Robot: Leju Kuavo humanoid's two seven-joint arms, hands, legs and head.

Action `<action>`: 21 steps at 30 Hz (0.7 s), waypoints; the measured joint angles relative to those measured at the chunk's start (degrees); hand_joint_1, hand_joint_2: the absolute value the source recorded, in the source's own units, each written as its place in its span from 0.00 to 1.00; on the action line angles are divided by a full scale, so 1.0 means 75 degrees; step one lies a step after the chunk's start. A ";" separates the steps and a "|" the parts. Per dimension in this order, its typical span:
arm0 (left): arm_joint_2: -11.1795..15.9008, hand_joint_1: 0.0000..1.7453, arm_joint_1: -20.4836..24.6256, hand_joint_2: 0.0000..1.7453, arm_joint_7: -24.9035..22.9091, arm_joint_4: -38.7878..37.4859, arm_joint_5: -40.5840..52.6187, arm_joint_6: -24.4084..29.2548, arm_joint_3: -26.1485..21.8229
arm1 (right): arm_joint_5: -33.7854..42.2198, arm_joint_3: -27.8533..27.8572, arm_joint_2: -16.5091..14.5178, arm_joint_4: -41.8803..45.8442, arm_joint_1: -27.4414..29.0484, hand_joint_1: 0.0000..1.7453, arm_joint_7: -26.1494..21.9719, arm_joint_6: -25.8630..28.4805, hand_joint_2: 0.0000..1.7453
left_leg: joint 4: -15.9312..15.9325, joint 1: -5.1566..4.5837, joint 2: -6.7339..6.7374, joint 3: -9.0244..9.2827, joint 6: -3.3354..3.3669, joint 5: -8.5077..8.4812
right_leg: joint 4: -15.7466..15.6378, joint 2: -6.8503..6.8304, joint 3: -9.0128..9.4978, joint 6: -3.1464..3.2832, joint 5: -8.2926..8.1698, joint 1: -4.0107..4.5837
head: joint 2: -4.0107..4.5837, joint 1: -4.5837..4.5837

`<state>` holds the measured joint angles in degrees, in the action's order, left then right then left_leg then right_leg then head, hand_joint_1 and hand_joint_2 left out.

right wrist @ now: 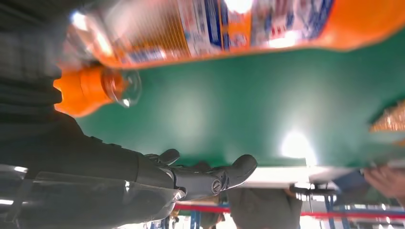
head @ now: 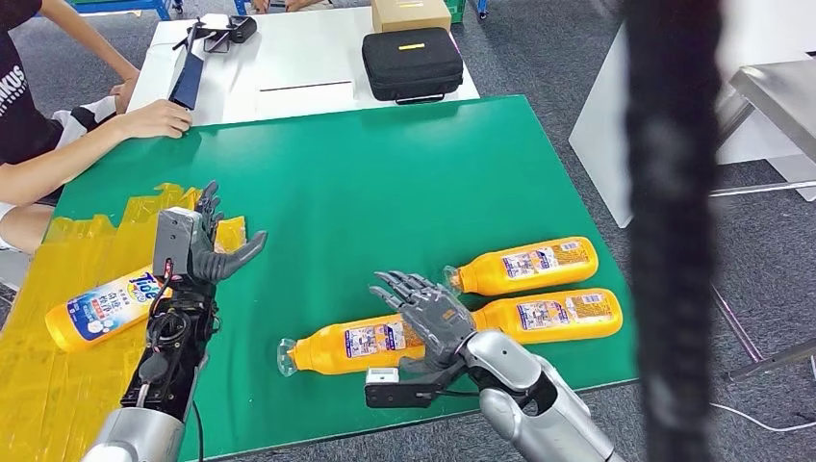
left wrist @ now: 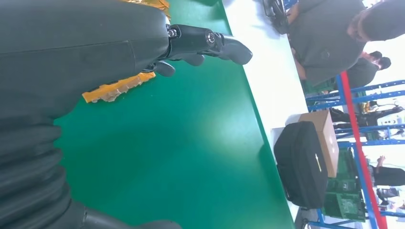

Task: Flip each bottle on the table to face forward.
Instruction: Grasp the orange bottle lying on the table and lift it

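Three orange bottles lie on their sides on the green mat [head: 385, 183], caps to the left: a far one [head: 524, 265], a right one [head: 558, 316] and a near one [head: 346, 348]. A fourth bottle [head: 101, 308], blue-and-white label up, lies on the yellow tape at the left. My right hand [head: 428, 313] hovers with fingers spread over the near bottle's base end, holding nothing. The right wrist view has that bottle [right wrist: 239, 24] close by and an orange cap [right wrist: 90, 90] beside my empty right hand [right wrist: 210, 176]. My left hand [head: 207, 245] is open above the mat by the tape, its fingers [left wrist: 200, 43] free.
A person's hand [head: 154, 120] rests on the mat's far left corner. Behind the mat a white table holds a black case [head: 412, 63] and a cardboard box [head: 411, 13]. A dark blurred vertical strip [head: 674, 231] blocks part of the right side. The mat's front edge runs just below the near bottle.
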<state>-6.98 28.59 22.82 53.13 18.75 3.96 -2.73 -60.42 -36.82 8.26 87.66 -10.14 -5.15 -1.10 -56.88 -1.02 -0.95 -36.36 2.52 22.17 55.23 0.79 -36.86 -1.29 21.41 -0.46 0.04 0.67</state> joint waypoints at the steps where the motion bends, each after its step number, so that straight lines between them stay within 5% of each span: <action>1: -0.0002 0.00 -0.0015 1.00 -0.0004 0.0026 -0.0026 0.0007 0.0026 | -0.0021 -0.0024 0.0025 -0.0022 0.0018 0.00 0.0012 -0.0036 1.00 | 0.0000 0.0000 0.0000 0.0000 0.0000 0.0000 | 0.0000 0.0000 0.0000 0.0000 0.0000 0.0000 | 0.0000 0.0001; 16: -0.0043 0.00 -0.0028 1.00 -0.0015 0.0047 -0.0426 0.0023 0.0329 | 0.0058 -0.0473 0.0188 -0.0968 -0.0031 0.00 0.0235 -0.0539 1.00 | 0.0000 -0.0001 0.0000 0.0000 0.0000 0.0000 | 0.0000 0.0000 0.0001 0.0000 0.0000 -0.0001 | 0.0000 0.0001; 21: -0.0071 0.00 -0.0046 1.00 -0.0015 0.0047 -0.0548 0.0028 0.0486 | -0.0113 -0.0527 0.0106 -0.1455 -0.0175 0.08 0.0602 -0.0469 1.00 | 0.0000 0.0000 0.0000 0.0008 0.0000 0.0000 | 0.0000 0.0000 0.0008 0.0000 0.0000 0.0000 | 0.0000 0.0001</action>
<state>-7.51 28.25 22.71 53.48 14.63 4.17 0.91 -61.27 -40.78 9.05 76.74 -11.46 -0.63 -4.62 -56.88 -1.03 -0.95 -36.30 2.53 22.17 55.23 0.79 -36.80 -1.29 21.41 -0.46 0.04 0.68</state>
